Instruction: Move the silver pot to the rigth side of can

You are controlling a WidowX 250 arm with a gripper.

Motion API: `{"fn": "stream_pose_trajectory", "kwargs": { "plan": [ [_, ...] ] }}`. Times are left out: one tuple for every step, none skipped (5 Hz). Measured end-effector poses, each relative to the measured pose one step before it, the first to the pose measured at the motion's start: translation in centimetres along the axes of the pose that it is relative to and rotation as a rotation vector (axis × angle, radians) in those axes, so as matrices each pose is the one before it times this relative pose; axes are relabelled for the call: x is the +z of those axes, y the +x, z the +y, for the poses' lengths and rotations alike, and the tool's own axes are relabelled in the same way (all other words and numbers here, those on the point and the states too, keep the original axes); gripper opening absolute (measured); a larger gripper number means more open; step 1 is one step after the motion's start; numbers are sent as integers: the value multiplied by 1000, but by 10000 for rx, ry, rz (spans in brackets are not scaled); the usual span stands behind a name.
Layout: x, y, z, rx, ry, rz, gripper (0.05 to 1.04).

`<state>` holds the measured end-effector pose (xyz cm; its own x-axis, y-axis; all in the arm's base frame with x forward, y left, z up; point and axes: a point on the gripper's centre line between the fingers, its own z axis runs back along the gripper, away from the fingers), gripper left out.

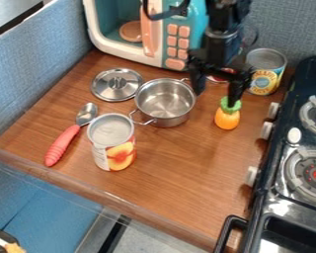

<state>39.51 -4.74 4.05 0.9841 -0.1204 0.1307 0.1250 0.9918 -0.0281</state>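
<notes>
The black gripper [217, 91] hangs at the upper middle, above the counter just right of the silver pot. Its fingers are apart, with nothing seen held between them; the left one overlaps the pot's right rim in the view. Upright and empty, the silver pot [164, 109] has a handle on its near left and another at its back right, partly behind the gripper. An opened can [112, 148] with a peach label stands in front and to the left of the pot. Another can [265, 72], with a yellow and blue label, stands at the back right.
A steel lid [117, 84] and a red-handled spoon [63, 143] lie left of the pot. An orange toy pineapple [227, 116] stands right of it. Behind is a toy microwave [147, 34]; the stove [289, 173] borders the counter [180, 170] on the right.
</notes>
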Motion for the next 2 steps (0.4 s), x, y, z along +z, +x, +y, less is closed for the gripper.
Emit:
{"fn": "stream_pose_trajectory", "kwargs": {
  "plan": [
    [-806, -743, 2048, 487, 167, 23, 1001],
    [-361, -497, 1644, 465, 179, 90, 1000]
  ]
}}
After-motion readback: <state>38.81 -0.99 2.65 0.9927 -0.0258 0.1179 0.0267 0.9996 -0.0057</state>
